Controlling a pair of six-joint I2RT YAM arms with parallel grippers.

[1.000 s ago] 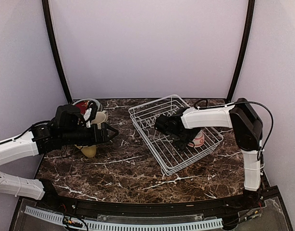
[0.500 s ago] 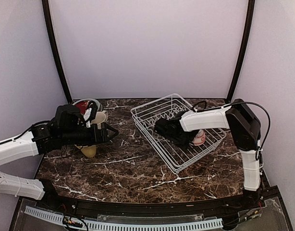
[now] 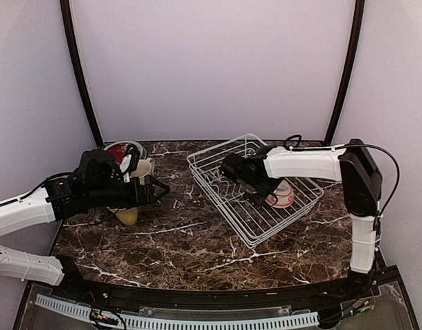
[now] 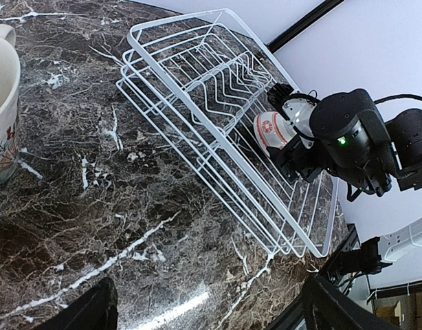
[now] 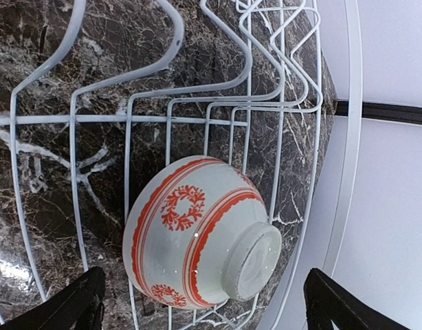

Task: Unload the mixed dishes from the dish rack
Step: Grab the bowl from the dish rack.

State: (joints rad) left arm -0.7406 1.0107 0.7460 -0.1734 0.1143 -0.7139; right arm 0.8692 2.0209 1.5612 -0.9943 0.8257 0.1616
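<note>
Well to the left of the dish rack (image 3: 242,220), at the far-left part of the dark marble worktop (image 3: 183,240), stands a small cluster of unloaded crockery. There is a round dish with a red inside and a pale rim (image 3: 120,150), a cream patterned mug (image 3: 143,167) just beside it, and a yellowish piece (image 3: 128,215) partly hidden under the left arm. The left gripper (image 3: 158,187) hangs over the worktop between this cluster and the rack, pointing toward the rack. In the left wrist view its fingers (image 4: 94,309) stand wide apart with nothing between them, and the cream mug (image 4: 1,117) shows at the left edge.

The rack, a white wire basket, sits askew on the worktop, right of centre. Inside it, toward its right-hand end, lies the one dish seen in it, a white bowl with red patterning (image 3: 283,196). It is upside down on the wires, with its foot ring turned up.

The right gripper (image 3: 260,198) reaches down into the rack just to the left of the bowl. In the right wrist view its fingers (image 5: 80,302) are spread wide, one on each side of the bowl (image 5: 197,240), and neither touches it.
</note>
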